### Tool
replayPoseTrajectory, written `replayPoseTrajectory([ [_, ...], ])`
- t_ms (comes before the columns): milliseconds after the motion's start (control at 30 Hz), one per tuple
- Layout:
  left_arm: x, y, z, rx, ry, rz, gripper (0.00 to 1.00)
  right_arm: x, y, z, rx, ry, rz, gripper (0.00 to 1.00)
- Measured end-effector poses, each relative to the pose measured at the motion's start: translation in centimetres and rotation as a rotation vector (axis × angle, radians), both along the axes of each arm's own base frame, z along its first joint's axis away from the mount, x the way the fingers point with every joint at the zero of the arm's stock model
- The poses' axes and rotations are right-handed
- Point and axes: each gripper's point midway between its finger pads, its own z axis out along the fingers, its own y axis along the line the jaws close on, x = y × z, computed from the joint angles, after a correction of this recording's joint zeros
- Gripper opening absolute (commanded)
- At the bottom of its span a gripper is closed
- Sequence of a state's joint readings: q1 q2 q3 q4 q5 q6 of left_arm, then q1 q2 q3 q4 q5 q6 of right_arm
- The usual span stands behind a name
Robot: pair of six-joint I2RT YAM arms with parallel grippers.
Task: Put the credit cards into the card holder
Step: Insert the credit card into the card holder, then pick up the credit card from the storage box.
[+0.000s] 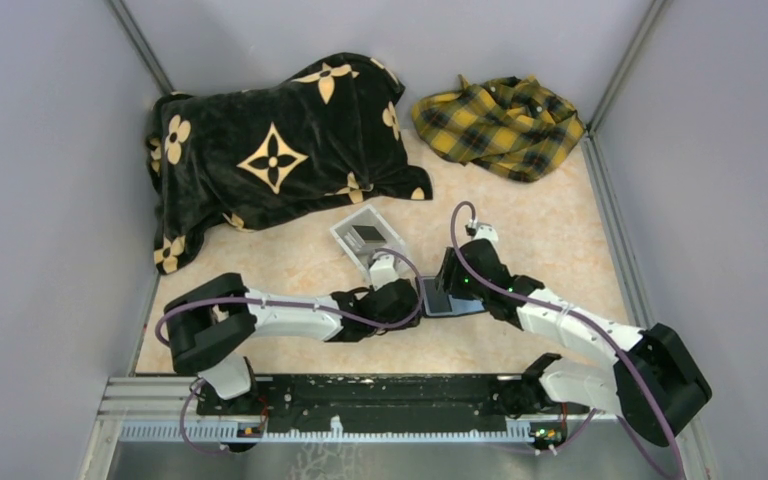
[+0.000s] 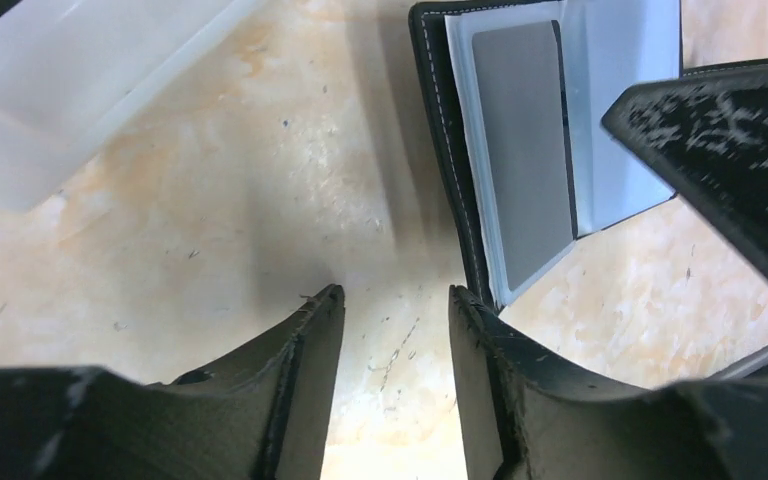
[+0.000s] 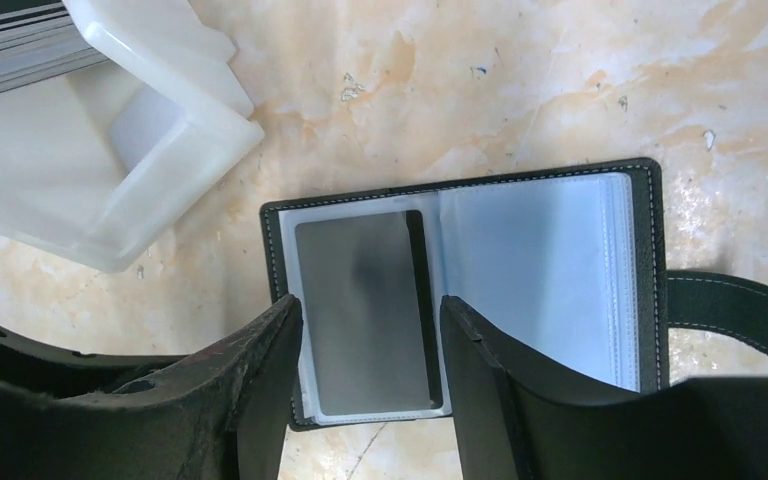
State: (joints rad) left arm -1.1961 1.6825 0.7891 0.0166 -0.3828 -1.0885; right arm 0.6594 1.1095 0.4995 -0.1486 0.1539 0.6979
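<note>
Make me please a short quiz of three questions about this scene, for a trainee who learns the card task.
1. True or false: the card holder lies closed on the table.
2. Choose one. Where is the stack of cards? A: in the white box. B: under the card holder. C: spread on the table.
3. Short answer: what do the left gripper and the right gripper hold?
Key: 1 false; it lies open, with one grey card in a sleeve. 2 A. 3 nothing; both are open.
</note>
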Motion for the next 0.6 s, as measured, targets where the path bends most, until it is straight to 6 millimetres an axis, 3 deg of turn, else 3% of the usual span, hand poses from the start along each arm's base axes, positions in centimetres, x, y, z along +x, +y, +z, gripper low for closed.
replayPoseTrajectory([
  [333, -2.0, 2.8, 0.5, 0.083, 0.034, 0.013, 0.61, 0.6, -0.1, 1.9, -0.055, -0.039, 0.049, 0.55],
  [433, -3.0, 5.3, 0.7, 0.156, 0.051, 0.037, 0.67, 1.7, 0.6, 4.4, -0.063, -0.087, 0.084, 0.55],
  [600, -4.0, 11.7, 1.2, 0.296, 0.058, 0.119, 0.77, 4.8, 3.3, 10.4, -0.051, -0.2, 0.164, 0.55],
])
